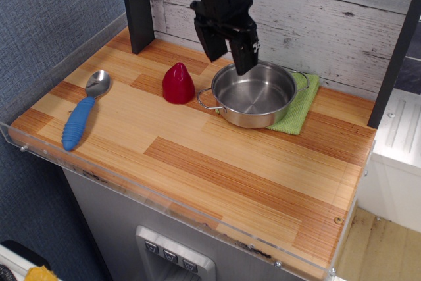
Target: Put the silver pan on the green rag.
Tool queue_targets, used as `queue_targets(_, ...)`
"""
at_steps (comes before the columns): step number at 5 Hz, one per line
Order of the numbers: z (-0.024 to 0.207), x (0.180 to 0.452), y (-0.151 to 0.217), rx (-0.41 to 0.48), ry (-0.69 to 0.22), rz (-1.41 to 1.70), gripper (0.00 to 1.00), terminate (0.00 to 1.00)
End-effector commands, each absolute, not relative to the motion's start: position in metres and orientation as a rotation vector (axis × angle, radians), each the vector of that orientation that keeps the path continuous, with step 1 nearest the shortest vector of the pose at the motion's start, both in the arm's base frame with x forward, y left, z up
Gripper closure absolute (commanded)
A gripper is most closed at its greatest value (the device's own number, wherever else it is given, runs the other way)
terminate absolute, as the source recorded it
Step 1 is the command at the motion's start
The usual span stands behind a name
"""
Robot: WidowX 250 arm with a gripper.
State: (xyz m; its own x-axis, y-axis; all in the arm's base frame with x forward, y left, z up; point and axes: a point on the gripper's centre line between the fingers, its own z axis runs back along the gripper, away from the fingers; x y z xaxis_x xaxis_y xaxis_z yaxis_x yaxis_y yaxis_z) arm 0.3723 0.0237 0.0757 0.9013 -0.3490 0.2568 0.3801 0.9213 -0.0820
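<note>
Resting on the green rag (299,102), the silver pan (254,95) apparently overhung leftward and might tip; the spread pincer (228,49) could snag its rim.

The gripper (229,49) hangs pointing down, its fingers (245,54) spread apart.

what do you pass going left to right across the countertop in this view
blue-handled spoon → red cone-shaped object → silver pan → the uncovered right part of the green rag. The open gripper hangs above the pan's back rim, so it is left out of the order.
</note>
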Motion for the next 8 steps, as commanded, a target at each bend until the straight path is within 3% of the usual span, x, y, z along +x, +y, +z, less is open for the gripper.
queue_targets(1, 0.146, 0.32, 0.005, 0.012, -0.405, -0.442, 0.0, 0.0)
queue_targets(2, 0.148, 0.303, 0.004, 0.031, -0.353, -0.438, 0.0, 0.0)
queue_targets(4, 0.131, 0.289, 0.012, 0.044, -0.124, -0.316, 0.0, 0.0)
queue_targets(5, 0.13, 0.284, 0.012, 0.065, -0.08, -0.246, 0.0, 0.0)
queue_targets(8, 0.128, 0.278, 0.006, 0.07, -0.107, -0.226, 0.0, 0.0)
